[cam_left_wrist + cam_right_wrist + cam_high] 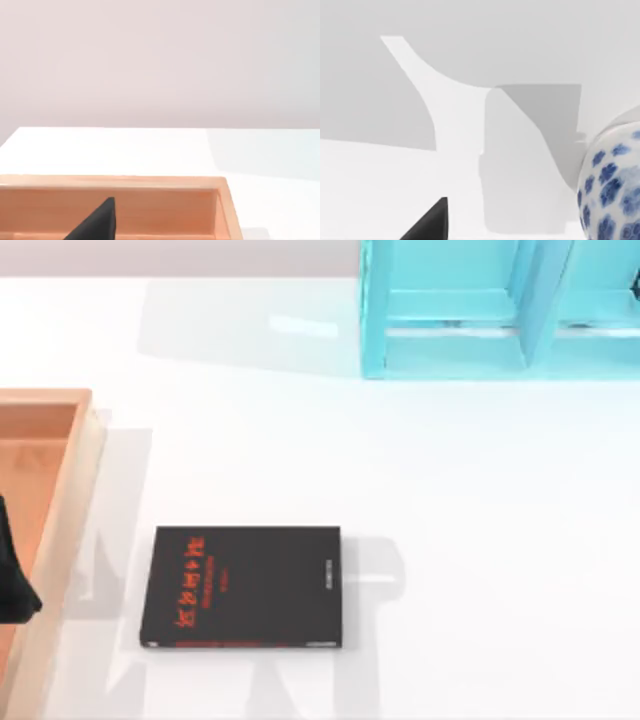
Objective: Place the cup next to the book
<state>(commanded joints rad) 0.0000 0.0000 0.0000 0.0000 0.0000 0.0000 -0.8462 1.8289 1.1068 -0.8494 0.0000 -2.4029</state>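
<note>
A: Start at the tools. Where is the right gripper?

B: In the right wrist view a dark finger tip (431, 221) shows low in the picture, and the cup (612, 187), white with blue blotches, sits at the edge of that picture close by. Whether the fingers are apart, together or clamped on the cup, I cannot tell.

A: And the left arm?

B: Parked at the table's left, a dark shape (14, 575) over the wooden tray (72, 470). Its own wrist view shows one finger tip (97, 224) above the tray's inside wall (165, 207); its fingers I cannot judge either.

A: What could go wrong?

B: The cup looks glossy and round, so an off-centre grasp could probably let it slip or tip. Coming in towards the book (245, 587), it could clip the cover or land on top instead of beside it.

A: The surface and the room?

B: A plain white table (480, 540), with bare space right of the book. A turquoise shelf unit (500, 310) stands at the far edge, well apart from the book. Behind is a pale blank wall (160, 60).
</note>
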